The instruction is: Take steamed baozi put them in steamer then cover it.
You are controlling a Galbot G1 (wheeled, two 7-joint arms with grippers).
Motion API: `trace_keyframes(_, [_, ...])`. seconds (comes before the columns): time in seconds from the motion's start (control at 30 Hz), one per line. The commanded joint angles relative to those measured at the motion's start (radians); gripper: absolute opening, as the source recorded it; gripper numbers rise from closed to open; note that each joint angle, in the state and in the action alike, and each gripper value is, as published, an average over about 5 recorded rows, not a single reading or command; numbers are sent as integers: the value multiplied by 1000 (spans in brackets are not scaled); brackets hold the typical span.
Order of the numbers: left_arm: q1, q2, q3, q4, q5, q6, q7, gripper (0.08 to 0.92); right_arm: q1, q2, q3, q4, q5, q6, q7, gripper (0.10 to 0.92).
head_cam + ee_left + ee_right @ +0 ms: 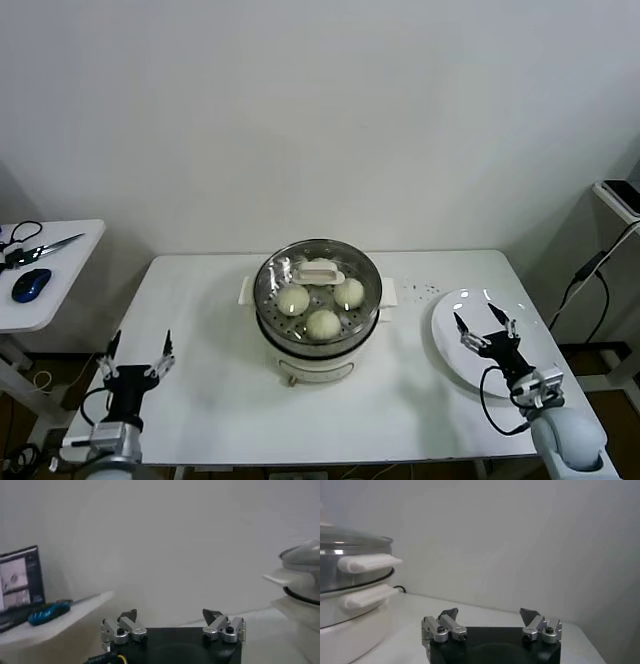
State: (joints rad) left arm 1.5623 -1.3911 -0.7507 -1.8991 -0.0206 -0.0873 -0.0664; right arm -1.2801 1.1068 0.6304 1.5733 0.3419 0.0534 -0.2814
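Steel and glass meet at the middle of your table: the cover sits on the steamer, and three of the steamed baozi show through it. Your left gripper hangs at the table's near left corner, jaws spread wide and empty. Your right gripper hovers over the white plate, likewise wide and holding nothing.

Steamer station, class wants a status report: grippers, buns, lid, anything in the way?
Left gripper open, empty, table's left edge. Right gripper open over empty plate. Baozi inside steamer, cover on. Nothing blocking.
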Motion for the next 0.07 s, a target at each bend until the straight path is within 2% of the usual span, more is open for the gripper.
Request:
trace_keyframes(0.03, [40,-22,-72,48,-181,-109,42,823,-16,10,7,11,11,15,0,823])
trace_keyframes(0.07, [39,-22,-72,45,-179,-107,43,823,-17,10,8,11,11,16,0,823])
